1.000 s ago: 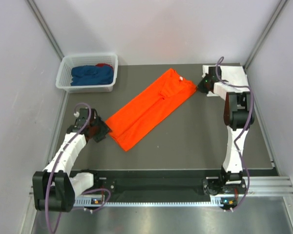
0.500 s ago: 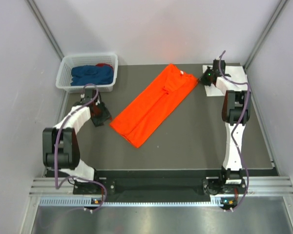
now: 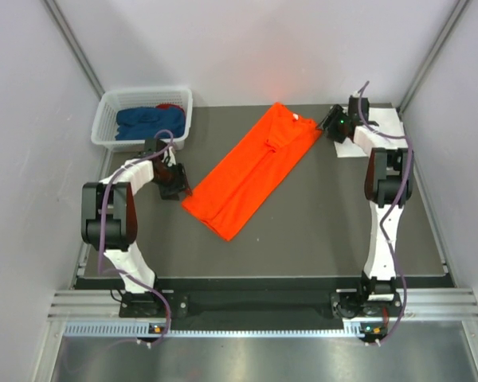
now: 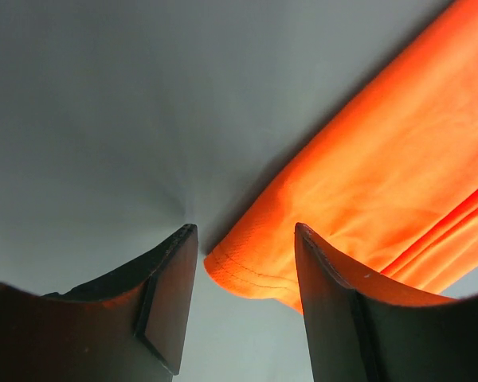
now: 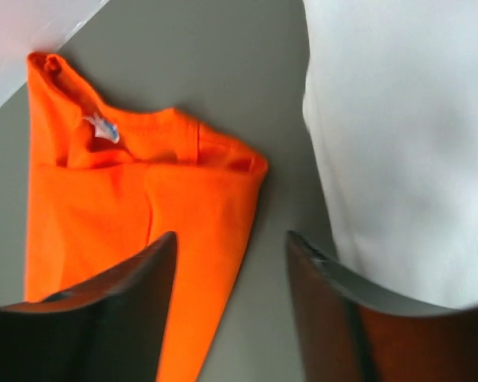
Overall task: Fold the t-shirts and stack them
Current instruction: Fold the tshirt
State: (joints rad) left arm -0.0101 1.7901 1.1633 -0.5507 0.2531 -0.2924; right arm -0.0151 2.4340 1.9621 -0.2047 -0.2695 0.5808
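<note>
An orange t-shirt (image 3: 251,171), folded into a long strip, lies diagonally on the dark table (image 3: 327,223). My left gripper (image 3: 179,189) is at its near-left end. In the left wrist view it (image 4: 245,231) is open, and the hemmed corner of the orange t-shirt (image 4: 255,267) lies between the fingers, ungripped. My right gripper (image 3: 328,127) is by the collar end. It (image 5: 231,237) is open over the table, with the orange t-shirt (image 5: 143,191) on its left and a folded white t-shirt (image 5: 398,135) on its right.
A white basket (image 3: 110,119) at the back left holds blue (image 3: 147,121) and red cloth. The white t-shirt (image 3: 382,123) lies in the back right corner under the right arm. Grey walls close in the table on three sides.
My right gripper has gone from shut to open beside the shirt's collar end. The left arm has swung in to the shirt's near-left corner. The shirt lies slightly steeper.
</note>
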